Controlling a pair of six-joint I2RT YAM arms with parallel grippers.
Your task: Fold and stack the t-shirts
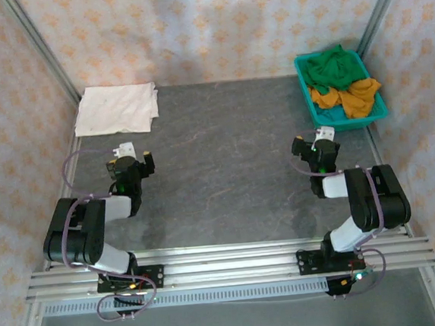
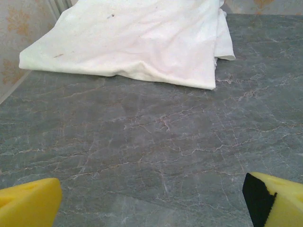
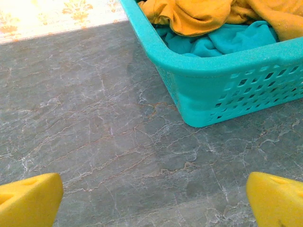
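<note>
Currently my left pincer (image 2: 151, 203) and right pincer (image 3: 151, 201) gape wide, empty. The green shirt (image 1: 332, 65) lies heaped in the basket (image 3: 227, 90) with orange shirts (image 1: 358, 96), awaiting pickup, I reckon. The folded cream shirt (image 2: 142, 42) sits well left of the basket, starting the stack.

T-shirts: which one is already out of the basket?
The cream-white t-shirt, lying flat at the far left of the table. The green t-shirt and mustard-orange t-shirts sit heaped in the teal basket, far right.
</note>
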